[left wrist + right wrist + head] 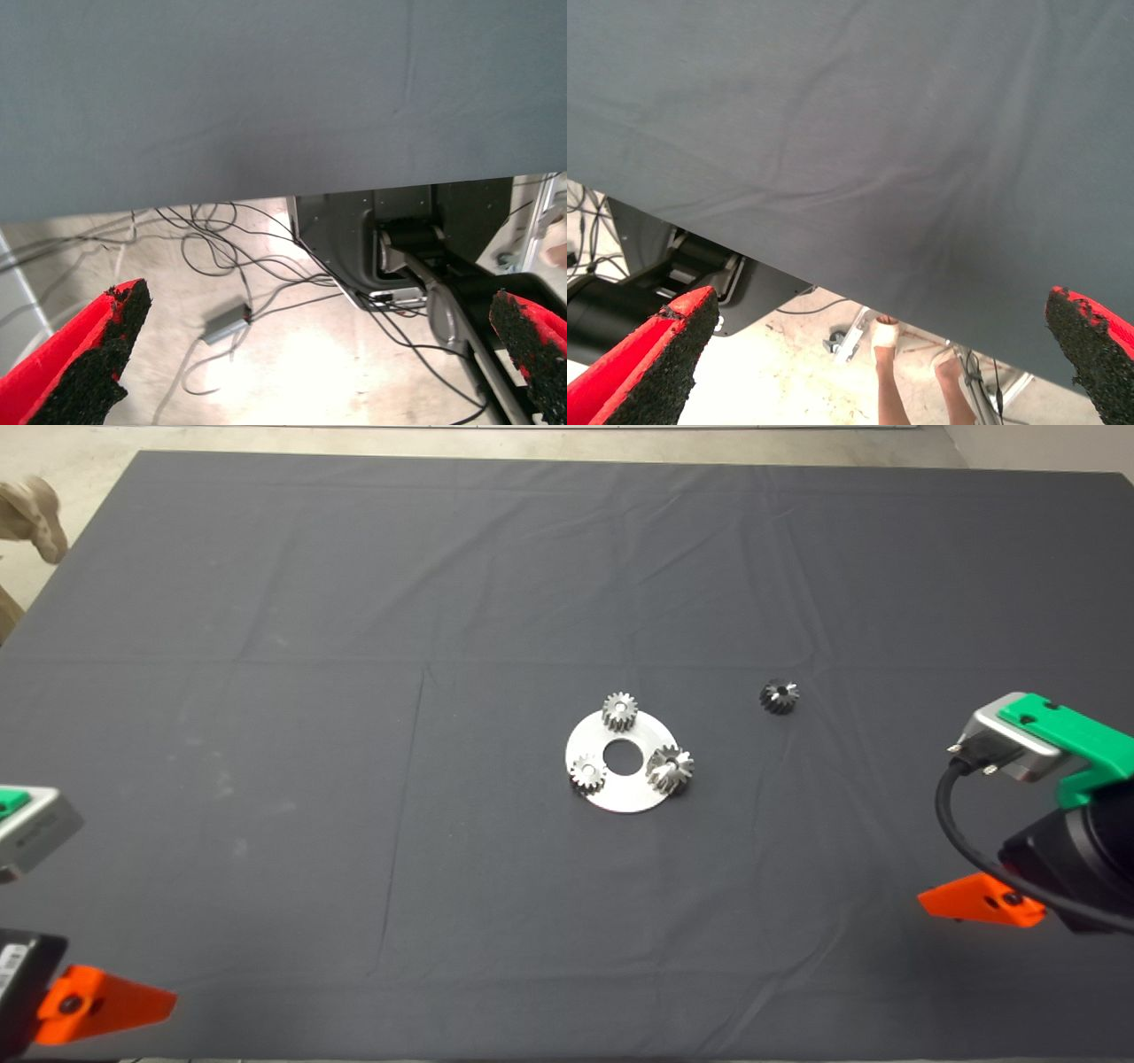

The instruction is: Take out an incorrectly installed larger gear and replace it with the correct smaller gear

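At the lower left edge of the head view we list the left gripper (pixel 53 992), parked over the dark mat (pixel 354 602) that covers the tabletop; in its wrist view the fingers (pixel 97 354) stand wide apart, holding nothing, with the mat's edge, loose cables (pixel 221 266) on the floor and a black machine base (pixel 354 230) beyond them.

At the lower right edge we list the right gripper (pixel 1001 899), raised a little further into the frame, green housing uppermost. Its fingers (pixel 656 363) are likewise spread wide and empty; past them we note the mat's edge and a person's feet (pixel 886 345) on the floor.

Just right of centre we record a round silver plate (pixel 638 735) with a centre hole, lying flat on the mat. Three gears sit on it: one small silver gear (pixel 587 773) at its lower left, the larger gear (pixel 671 768) at its right edge, overhanging the rim, and a second small silver gear (pixel 620 711) at its top.

Right of the plate and slightly higher, apart from it, we record the smaller gear (pixel 779 695), dark, alone on the mat.

At the far upper left, off the mat, we note a beige object (pixel 31 514) we cannot identify.
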`<state>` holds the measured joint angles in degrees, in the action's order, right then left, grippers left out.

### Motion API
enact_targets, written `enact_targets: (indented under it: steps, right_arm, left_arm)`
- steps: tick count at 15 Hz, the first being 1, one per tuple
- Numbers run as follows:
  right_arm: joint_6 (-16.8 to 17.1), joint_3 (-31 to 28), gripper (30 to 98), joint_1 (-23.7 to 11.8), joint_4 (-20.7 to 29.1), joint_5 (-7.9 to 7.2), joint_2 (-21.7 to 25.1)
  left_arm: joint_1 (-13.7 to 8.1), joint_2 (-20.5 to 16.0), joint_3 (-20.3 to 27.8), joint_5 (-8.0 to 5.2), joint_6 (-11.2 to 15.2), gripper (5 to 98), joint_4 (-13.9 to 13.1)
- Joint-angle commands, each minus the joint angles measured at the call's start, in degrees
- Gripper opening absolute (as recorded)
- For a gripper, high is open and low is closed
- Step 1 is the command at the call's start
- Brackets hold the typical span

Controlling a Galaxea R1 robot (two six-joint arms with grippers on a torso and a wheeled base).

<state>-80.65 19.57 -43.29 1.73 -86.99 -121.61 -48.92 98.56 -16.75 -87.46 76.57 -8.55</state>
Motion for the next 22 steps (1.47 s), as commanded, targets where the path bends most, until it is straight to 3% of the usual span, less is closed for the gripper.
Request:
enact_targets:
  steps: [1,3,6,9,11,15,17,22]
  right_arm:
    - [-0.3,-0.2,97.7,-1.2,1.6,0.24,-1.2]
    - [0.0,-0.1,97.7,-1.0,1.2,0.24,-3.0]
    - [0.5,3.4,97.7,0.1,-1.1,0.13,-8.8]
    - [1.7,11.4,97.7,6.1,-12.2,-0.11,-15.9]
    - [4.7,19.0,97.7,10.6,-16.9,-1.69,-22.3]
    - [11.3,27.7,97.7,15.1,-22.7,-2.00,-28.8]
    - [18.0,32.8,97.7,19.8,-27.1,-2.13,-31.5]
    - [31.7,35.2,97.7,20.1,-29.1,-1.60,-29.1]
  left_arm:
    - [-0.6,4.2,0.2,-1.93,-0.4,98.3,-0.8]
    - [-0.6,4.3,0.3,-1.91,-0.4,98.3,-0.8]
    - [-0.6,7.7,0.3,-1.67,1.1,98.3,-0.2]
    - [-0.6,8.4,0.2,-1.75,2.3,98.3,0.0]
    - [-0.6,8.5,0.2,-1.75,2.3,98.3,0.0]
    - [-0.6,8.2,0.3,-1.81,2.3,98.3,-0.1]
    - [-0.6,8.1,0.2,-1.84,2.3,98.3,-0.1]
    - [-0.6,7.8,0.4,-1.88,2.4,98.3,-0.2]
